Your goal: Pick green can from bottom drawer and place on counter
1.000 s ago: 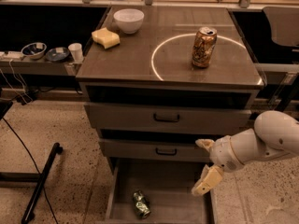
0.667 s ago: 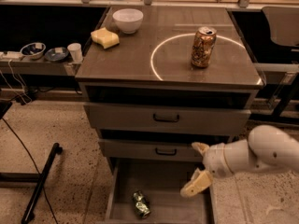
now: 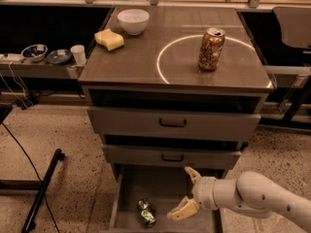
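Over the last second the gripper (image 3: 187,192) has slid to the left and dipped lower, so it now hangs over the open bottom drawer (image 3: 163,183) and not off to its side. The green can (image 3: 146,212) hasn't shifted.

That can lies tipped over on the drawer floor, near the front, just beyond the gripper's lower fingertip on the side away from the arm. It is close but not touching. The gripper's two fingers (image 3: 182,210) are spread wide with nothing between them, one pointing up towards the middle drawer, the other down towards the can.

Well above the gripper is the counter (image 3: 141,62), with its thin white circle. An orange-brown can (image 3: 211,48) stands inside the ring, and further off from the gripper there's a white bowl (image 3: 133,21) and a yellow sponge (image 3: 109,39).

What worries me: the can is on its side and dented, so if that lower finger brushes it before the fingers straddle it, it'll likely roll or skid towards the drawer wall opposite the arm. The upper finger sits in front of the middle drawer's front, not under it.

The green label shows only a pattern, and I can't read any writing on it or on the orange-brown can
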Controlling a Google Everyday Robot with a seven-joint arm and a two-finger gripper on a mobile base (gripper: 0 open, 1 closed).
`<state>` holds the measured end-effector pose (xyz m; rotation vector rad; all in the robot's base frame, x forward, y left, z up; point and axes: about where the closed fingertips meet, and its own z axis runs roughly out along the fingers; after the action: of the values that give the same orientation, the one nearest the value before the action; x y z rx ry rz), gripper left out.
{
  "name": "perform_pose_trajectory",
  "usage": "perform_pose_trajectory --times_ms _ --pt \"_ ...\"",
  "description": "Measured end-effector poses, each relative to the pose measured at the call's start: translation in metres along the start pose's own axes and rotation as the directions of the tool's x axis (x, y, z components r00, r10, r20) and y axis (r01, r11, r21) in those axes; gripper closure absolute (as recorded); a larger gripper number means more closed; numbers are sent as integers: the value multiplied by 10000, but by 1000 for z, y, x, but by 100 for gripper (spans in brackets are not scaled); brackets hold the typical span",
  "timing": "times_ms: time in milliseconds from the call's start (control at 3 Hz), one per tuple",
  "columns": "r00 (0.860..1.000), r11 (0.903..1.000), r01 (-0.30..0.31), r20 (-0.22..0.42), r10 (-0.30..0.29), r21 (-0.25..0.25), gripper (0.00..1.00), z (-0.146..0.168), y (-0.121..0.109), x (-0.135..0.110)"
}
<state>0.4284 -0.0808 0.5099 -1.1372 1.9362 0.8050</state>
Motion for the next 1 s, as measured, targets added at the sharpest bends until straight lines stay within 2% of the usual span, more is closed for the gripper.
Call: perform_pose_trajectory --times_ms 333,667,1000 --pt "9999 9999 -101 60 100 120 0 6 -3 6" --pt "9993 9998 -21 372 29 -202 0 33 -11 9" --pt "9895 9978 668 1287 -664 15 0 75 -27 8"
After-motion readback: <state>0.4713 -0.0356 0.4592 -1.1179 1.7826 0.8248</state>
